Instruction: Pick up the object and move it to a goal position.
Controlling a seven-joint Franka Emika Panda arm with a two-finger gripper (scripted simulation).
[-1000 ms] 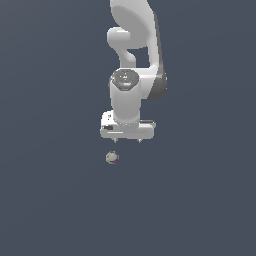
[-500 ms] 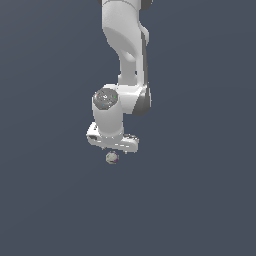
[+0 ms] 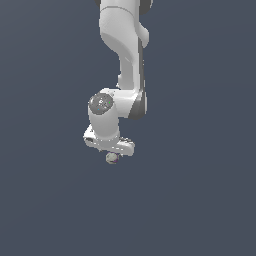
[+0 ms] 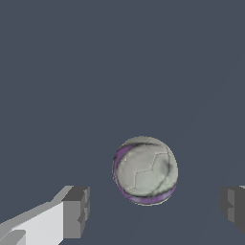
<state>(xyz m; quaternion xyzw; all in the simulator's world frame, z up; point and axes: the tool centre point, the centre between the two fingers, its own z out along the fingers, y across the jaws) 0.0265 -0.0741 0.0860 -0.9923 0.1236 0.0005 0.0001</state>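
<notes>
The object (image 4: 145, 171) is a small grey-beige ball with seam lines and a purplish rim. It rests on the dark flat ground. In the wrist view it lies between the two grey fingertips (image 4: 76, 213) with a gap on each side. My white gripper (image 4: 155, 209) is open and touches nothing. In the exterior view the gripper (image 3: 110, 151) hangs straight over the object (image 3: 111, 158), which peeks out just under the hand; the fingers themselves are hard to make out there.
The white arm (image 3: 122, 60) rises from the hand to the exterior view's top edge. Plain dark blue-grey ground (image 3: 200, 200) lies all around, and nothing else shows on it.
The arm has come down and shifted a little toward the exterior view's left, bringing the hand from above the ball to right over it. The ball has stayed in place.
</notes>
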